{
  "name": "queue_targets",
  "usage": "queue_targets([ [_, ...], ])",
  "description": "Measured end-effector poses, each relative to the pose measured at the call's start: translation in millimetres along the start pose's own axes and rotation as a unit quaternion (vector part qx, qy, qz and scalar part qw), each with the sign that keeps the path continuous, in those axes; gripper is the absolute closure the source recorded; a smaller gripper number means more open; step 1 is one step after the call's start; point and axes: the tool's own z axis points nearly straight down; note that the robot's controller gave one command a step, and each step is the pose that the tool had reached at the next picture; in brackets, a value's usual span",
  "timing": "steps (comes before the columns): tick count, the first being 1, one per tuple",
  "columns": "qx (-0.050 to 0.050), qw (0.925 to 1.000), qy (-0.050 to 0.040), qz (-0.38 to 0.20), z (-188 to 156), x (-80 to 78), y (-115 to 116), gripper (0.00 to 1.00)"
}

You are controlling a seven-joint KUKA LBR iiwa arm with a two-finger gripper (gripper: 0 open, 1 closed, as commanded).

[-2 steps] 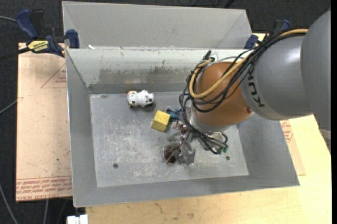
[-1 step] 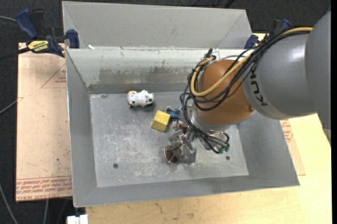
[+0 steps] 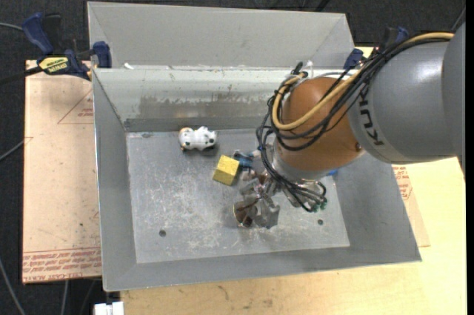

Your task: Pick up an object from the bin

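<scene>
My gripper (image 3: 261, 211) hangs low over the bin floor, right of the middle and toward the front. A small dark brownish thing (image 3: 242, 213) lies right at its left side; I cannot tell whether it is held. A yellow block (image 3: 227, 171) sits on the floor just up and left of the gripper. A small blue thing (image 3: 244, 156) lies behind the block, partly hidden by the arm.
A white toy with dark spots (image 3: 197, 138) lies near the back wall, left of centre. The arm with its orange cover and cables hides the right part of the bin floor. The front left part of the floor is bare metal.
</scene>
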Motion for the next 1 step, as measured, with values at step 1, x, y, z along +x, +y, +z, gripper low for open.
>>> queue_targets([
  [1, 0.001, 1.0, -0.0033, 0.0, -18.2, -1.4, -0.4, 1.0],
])
